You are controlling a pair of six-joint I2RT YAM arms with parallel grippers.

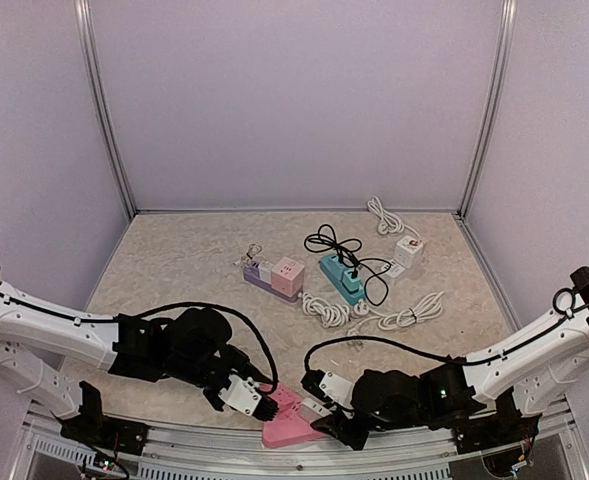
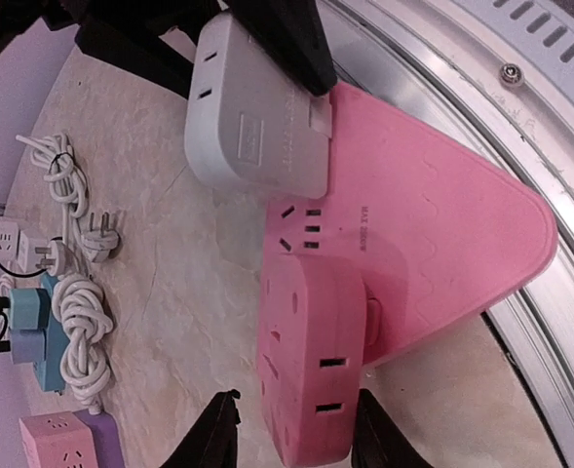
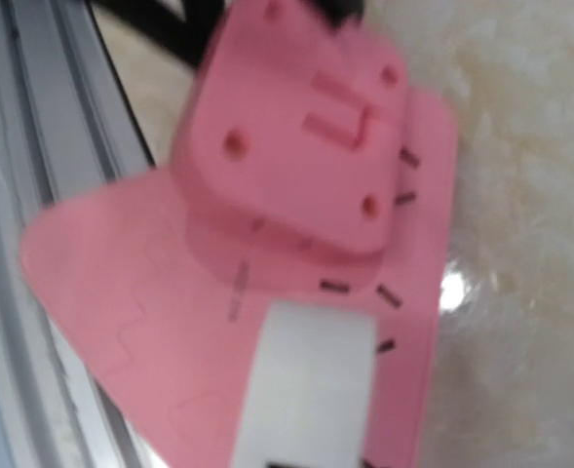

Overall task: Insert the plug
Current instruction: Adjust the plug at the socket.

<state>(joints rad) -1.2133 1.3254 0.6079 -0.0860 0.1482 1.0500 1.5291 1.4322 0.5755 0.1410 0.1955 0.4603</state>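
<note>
near edge: pink power strip [image 1: 292, 420] right by the rail, pink adapter [image 2: 311, 361] sitting on it | left gripper [image 2: 296, 434]: fingers straddle that adapter, can't tell if clamped | right gripper [image 1: 316, 402]: at the white adapter [image 2: 252, 112] lying beside the pink one on the strip, grip unclear too | risk: prongs miss the slots and the strip skids – looks unanchored | back: teal strip [image 1: 342, 278], well apart

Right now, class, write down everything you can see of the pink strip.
The pink strip is a flat, rounded triangle of glossy plastic with dark socket slots on top. It lies on the table by the near edge, one corner over the metal rail. A white adapter and a pink adapter sit on it.
</note>
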